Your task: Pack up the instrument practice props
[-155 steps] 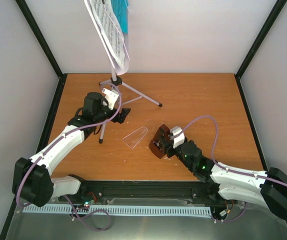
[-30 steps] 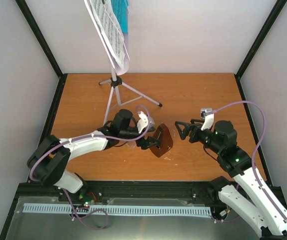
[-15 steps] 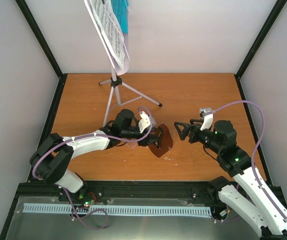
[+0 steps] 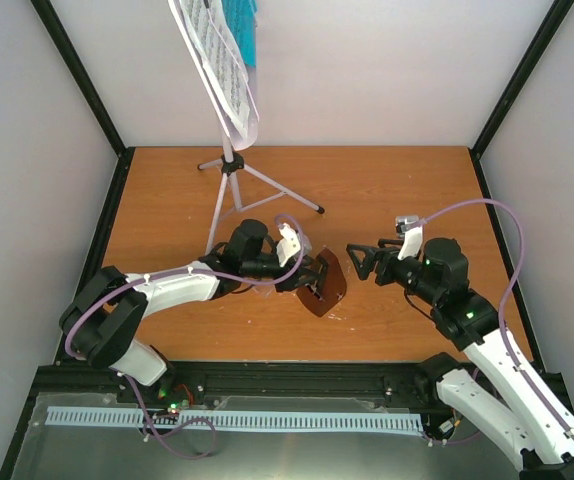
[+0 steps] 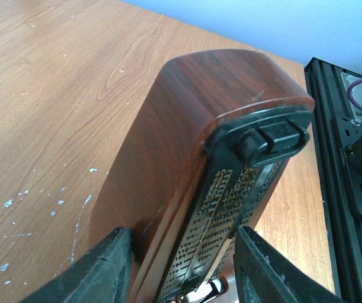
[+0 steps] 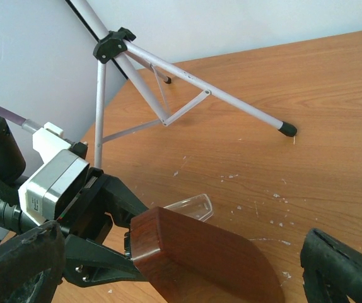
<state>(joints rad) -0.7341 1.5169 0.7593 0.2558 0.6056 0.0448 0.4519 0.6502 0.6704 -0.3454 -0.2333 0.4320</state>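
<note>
The brown metronome (image 4: pixel 329 287) stands upright mid-table, its black face (image 5: pixel 231 208) turned left. My left gripper (image 4: pixel 312 279) is shut on its narrow end, a finger (image 5: pixel 108 265) on each flank. The clear cover (image 6: pixel 190 206) lies just to its left, apart. My right gripper (image 4: pixel 357 259) hovers open to the right of the metronome (image 6: pixel 200 252), not touching it. At the back left stands the music stand (image 4: pixel 229 168) on its tripod, carrying white sheet music (image 4: pixel 222 70) with the teal booklet (image 4: pixel 249 35) behind.
A tripod leg (image 6: pixel 231 104) reaches toward the table's middle and ends in a black foot (image 4: pixel 319 210). White walls with black corner posts (image 4: pixel 77 75) close in three sides. A black rail (image 4: pixel 287 378) runs along the near edge.
My left gripper's jaws have closed in onto the metronome over the last second. The right gripper has edged slightly left and stays open.
</note>
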